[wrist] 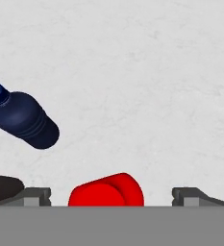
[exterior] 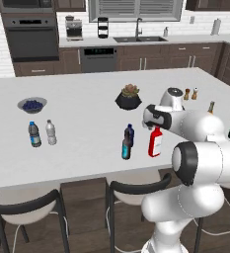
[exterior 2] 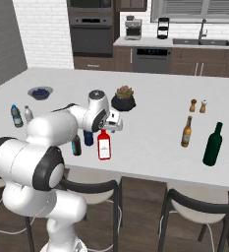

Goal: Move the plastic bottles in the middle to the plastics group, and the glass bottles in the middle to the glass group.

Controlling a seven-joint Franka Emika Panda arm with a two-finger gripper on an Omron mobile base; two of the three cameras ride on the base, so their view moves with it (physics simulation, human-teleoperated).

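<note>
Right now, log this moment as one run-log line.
gripper: open, over red bottle | navy bottle: middle, untouched | teal-label bottle: middle, untouched | held: nothing

potted succulent (exterior: 130, 97), blueberry bowl (exterior: 32, 105), shakers (exterior: 191, 93)

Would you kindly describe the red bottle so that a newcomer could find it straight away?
On the white island counter, look near the front edge, in front of the potted succulent. Three bottles cluster there; the red bottle is the rightmost, squarish with a white label, while its neighbours, the navy bottle and the teal-labelled bottle, are dark.
</note>
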